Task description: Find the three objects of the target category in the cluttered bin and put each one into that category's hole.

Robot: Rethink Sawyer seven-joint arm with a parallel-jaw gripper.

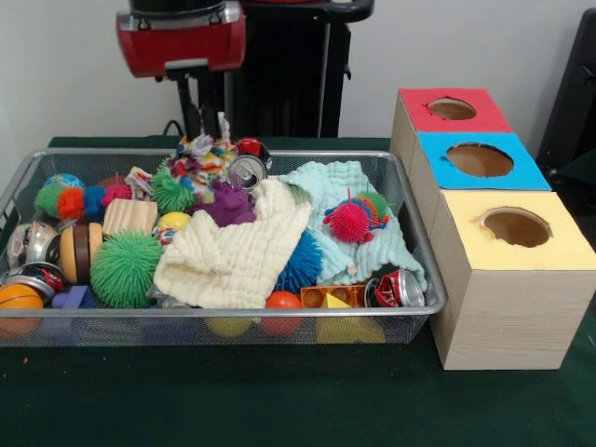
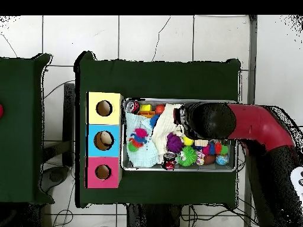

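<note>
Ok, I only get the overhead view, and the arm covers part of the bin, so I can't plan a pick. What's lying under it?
Observer: A big green spiky ball, right beside the cream cloth.
Operator: Anything in the corner past it?
Observer: An orange ball, against the bin's wire wall.
Operator: Is the claw down in the clutter?
Observer: Yes, the claw is down on the pile, closed on the rope toy.

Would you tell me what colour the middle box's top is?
Blue top on the middle box, clearest in the front view.
</note>
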